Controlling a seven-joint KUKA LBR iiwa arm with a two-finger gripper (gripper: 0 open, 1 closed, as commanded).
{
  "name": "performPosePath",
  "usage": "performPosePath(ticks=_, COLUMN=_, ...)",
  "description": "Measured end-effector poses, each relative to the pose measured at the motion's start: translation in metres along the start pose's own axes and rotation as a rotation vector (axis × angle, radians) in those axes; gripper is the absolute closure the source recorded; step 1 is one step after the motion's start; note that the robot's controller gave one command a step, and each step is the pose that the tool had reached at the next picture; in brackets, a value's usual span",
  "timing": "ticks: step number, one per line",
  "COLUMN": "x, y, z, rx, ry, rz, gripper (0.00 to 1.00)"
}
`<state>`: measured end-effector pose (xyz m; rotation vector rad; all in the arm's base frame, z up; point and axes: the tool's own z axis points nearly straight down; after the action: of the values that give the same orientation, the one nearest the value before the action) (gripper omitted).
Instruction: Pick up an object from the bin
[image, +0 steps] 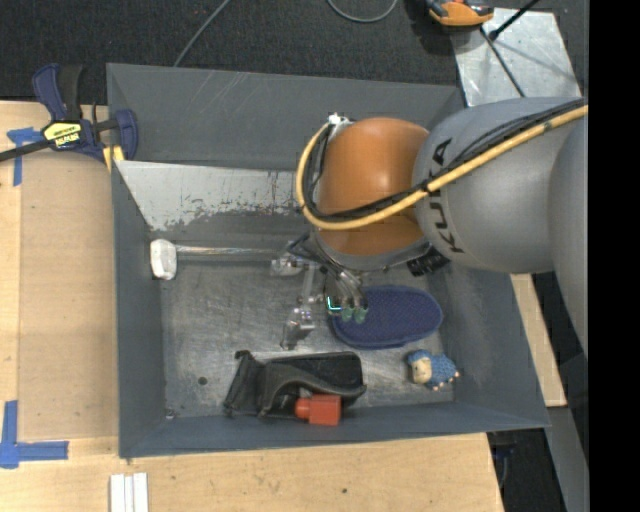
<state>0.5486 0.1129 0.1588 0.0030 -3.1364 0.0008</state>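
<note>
Overhead view of the grey metal bin (140, 330) with the arm entering from the right. The gripper (340, 304) hangs below the arm's orange cover (365, 185), low over the bin floor and nearer the far wall than the near wall. How far it is open cannot be told, and nothing is seen held in it. Just beside the gripper, on its arm side, lies a dark blue flat oval (395, 318); the gripper stands at that oval's edge, and whether it touches it cannot be told. Past the oval, further to the gripper's arm side and towards the near wall, sits a small beige, blue and yellow toy (431, 370), close to the right wall. Towards the near wall from the gripper lies a long black tool (290, 380), set along that wall, with a red-orange block (321, 409) touching its near edge; whether the block belongs to the tool cannot be told. On the side away from the arm, a mallet-like tool lies with its white head by the left wall and its long thin handle reaching to beside the gripper. The floor between the gripper, the mallet-like tool and the black tool is bare, the widest open room. Count: one oval, one toy, one tool, one block, one mallet-like tool.
</note>
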Motion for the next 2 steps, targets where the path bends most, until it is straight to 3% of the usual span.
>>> performPosePath(ticks=1, x=0.006, y=-0.13, z=0.039, rx=0.004, ry=-0.005, rz=-0.081, gripper=0.0)
performPosePath(ticks=2, x=-0.018, y=-0.15, z=0.076, rx=0.001, ry=-0.009, rz=-0.418, gripper=0.0)
